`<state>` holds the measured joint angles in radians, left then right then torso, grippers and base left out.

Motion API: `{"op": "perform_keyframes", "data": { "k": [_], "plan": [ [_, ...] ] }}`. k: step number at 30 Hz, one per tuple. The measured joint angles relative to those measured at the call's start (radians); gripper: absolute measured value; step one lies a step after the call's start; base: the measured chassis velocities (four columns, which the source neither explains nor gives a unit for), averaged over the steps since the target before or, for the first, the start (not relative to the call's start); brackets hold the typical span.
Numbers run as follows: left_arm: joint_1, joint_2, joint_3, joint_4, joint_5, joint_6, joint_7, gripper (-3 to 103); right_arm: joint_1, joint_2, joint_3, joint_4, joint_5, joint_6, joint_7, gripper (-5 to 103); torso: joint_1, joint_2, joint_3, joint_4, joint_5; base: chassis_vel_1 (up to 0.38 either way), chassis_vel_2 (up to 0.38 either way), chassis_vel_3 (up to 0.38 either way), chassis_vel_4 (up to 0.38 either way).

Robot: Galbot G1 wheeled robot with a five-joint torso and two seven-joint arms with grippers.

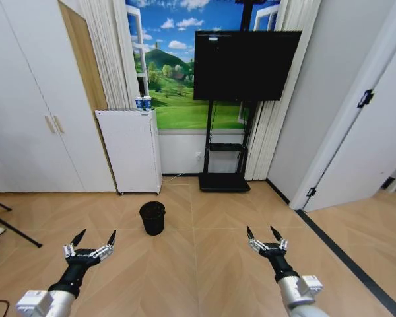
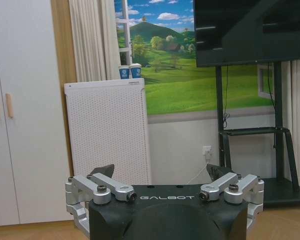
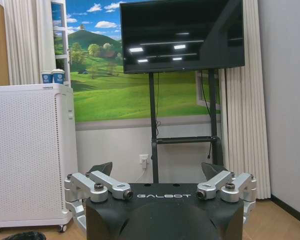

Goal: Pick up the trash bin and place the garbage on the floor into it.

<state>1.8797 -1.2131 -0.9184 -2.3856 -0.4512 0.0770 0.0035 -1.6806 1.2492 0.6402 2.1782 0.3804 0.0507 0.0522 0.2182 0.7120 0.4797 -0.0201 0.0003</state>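
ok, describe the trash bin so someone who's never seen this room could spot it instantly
Find the tall white perforated appliance against the back wall, left of the TV stand. On the parquet floor just in front of it, slightly to its right, stands the trash bin. It is the lone small, round, black mesh container on open floor, far shorter than the appliance.

Black "GALBOT"-marked pincer (image 2: 160,172), silver linkages
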Motion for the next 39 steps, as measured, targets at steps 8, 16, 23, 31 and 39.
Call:
{"op": "perform_keyframes", "data": {
  "k": [8,16,23,31,39],
  "plan": [
    [0.000,0.000,0.000,0.000,0.000,0.000,0.001,100,0.001,0.000,0.000,0.000,0.000,0.000,0.000,100,0.001,0.000,0.000,0.0004,-0.0004,-0.093,0.009,0.102,-0.008],
    [0.000,0.000,0.000,0.000,0.000,0.000,0.001,100,0.000,0.000,0.000,0.000,0.000,0.000,0.000,100,0.000,0.000,0.000,0.0003,-0.0004,0.049,-0.003,-0.044,0.008],
    [0.000,0.000,0.000,0.000,0.000,0.000,0.001,100,0.000,0.000,0.000,0.000,0.000,0.000,0.000,100,0.000,0.000,0.000,0.0003,-0.0002,0.000,0.000,0.000,0.000],
    [0.000,0.000,0.000,0.000,0.000,0.000,0.001,100,0.000,0.000,0.000,0.000,0.000,0.000,0.000,100,0.000,0.000,0.000,0.0003,-0.0003,0.000,0.000,0.000,0.000],
    [0.000,0.000,0.000,0.000,0.000,0.000,0.001,100,0.000,0.000,0.000,0.000,0.000,0.000,0.000,100,0.000,0.000,0.000,0.0003,-0.0003,0.000,0.000,0.000,0.000]
  ]
}}
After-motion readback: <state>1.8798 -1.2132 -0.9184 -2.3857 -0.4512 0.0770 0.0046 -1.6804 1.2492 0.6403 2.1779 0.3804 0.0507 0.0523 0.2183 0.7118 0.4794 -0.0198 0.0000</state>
